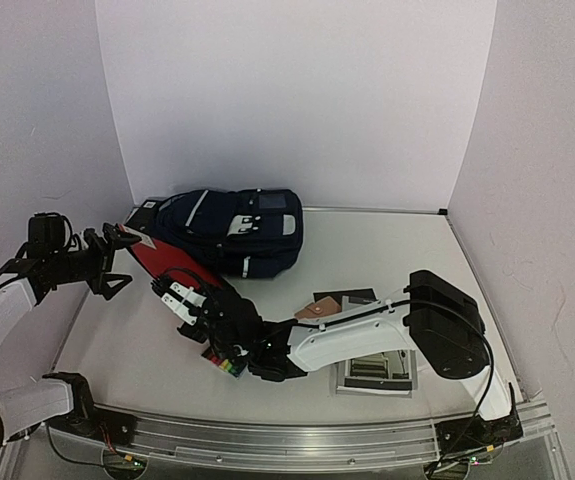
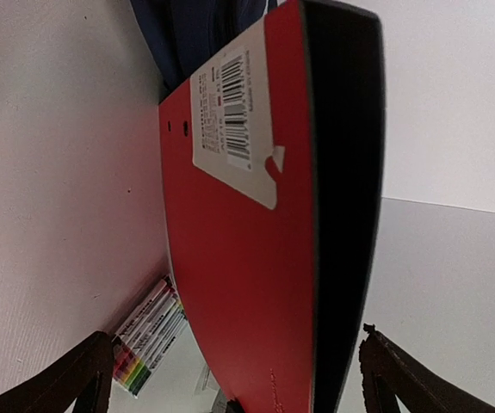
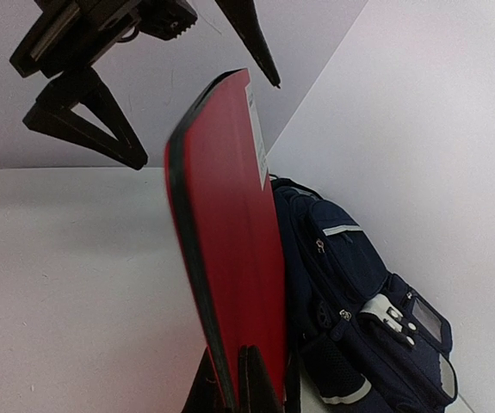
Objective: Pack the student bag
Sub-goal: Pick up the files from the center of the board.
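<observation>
- Right arm (image 1: 367,335): reaches low across the table (image 1: 127,350) from its base at the near right corner. The forearm points left and away, and the wrist passes over a marker pack (image 1: 225,362) lying flat.
- Open tray-like case and a brown item: lie flat under and just beyond the right forearm, on the table's right half.
- Right gripper (image 3: 238,383): fingers pinched tight on the lower edge of the red folder (image 3: 230,232), one on each face.
- Red folder: stands on edge and leans. Its red cover faces the left gripper and its dark spine edge is turned up. A white barcode label (image 2: 234,120) sits near its far end.
- Left arm (image 1: 2,305): raised along the left wall (image 1: 27,130), with the wrist level and aimed right.
- Left gripper (image 1: 125,262): fingers spread wide and holding nothing. The tips hang just off the folder's upper end, apparently without touching it.
- Open room: a strip of bare tabletop lies between the folder and the left wall.
- Student bag (image 1: 232,232): lies at the back left of the table, near the back wall (image 1: 297,100) and just behind the folder. Whether folder and bag touch cannot be told.
</observation>
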